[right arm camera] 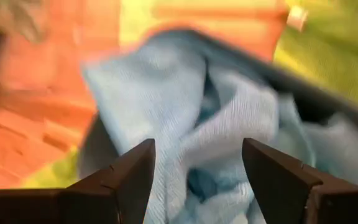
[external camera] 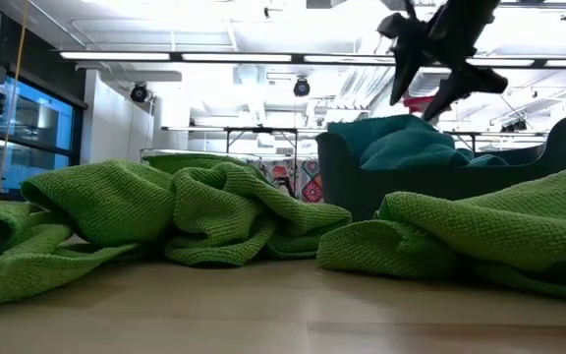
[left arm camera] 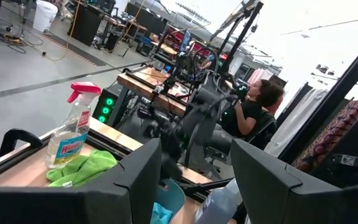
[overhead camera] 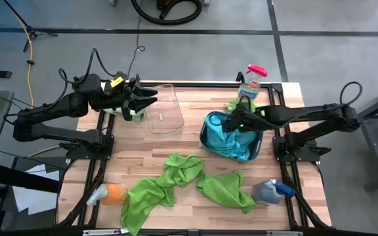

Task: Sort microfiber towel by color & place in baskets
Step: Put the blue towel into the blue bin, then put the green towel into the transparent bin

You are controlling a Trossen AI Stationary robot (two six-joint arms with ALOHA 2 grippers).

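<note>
Two soft green microfiber towels (overhead camera: 176,180) lie crumpled on the wooden counter (overhead camera: 189,147), while blue towels (overhead camera: 231,141) already fill the opaque dark teal-blue plastic basket (overhead camera: 205,134). The right hand (overhead camera: 236,122) hangs just above that basket with its fingers spread and nothing between them; the right wrist view looks straight down on blue cloth. The left hand (overhead camera: 146,101), also spread and empty, hovers at the near wall of the clear see-through plastic basket (overhead camera: 165,111), which looks empty.

The next move, I judge, turns on the green towels: they lie well apart from both hands, toward the counter's front edge, strung out crosswise in a long band. The left-hand towel sits nearer the left hand, the other nearer the right hand.

A third green towel (overhead camera: 236,103) shows just beyond the right hand, partly hidden by the arm, beside a pink-capped spray bottle (overhead camera: 251,80). How many blue towels the basket holds cannot be made out.
</note>
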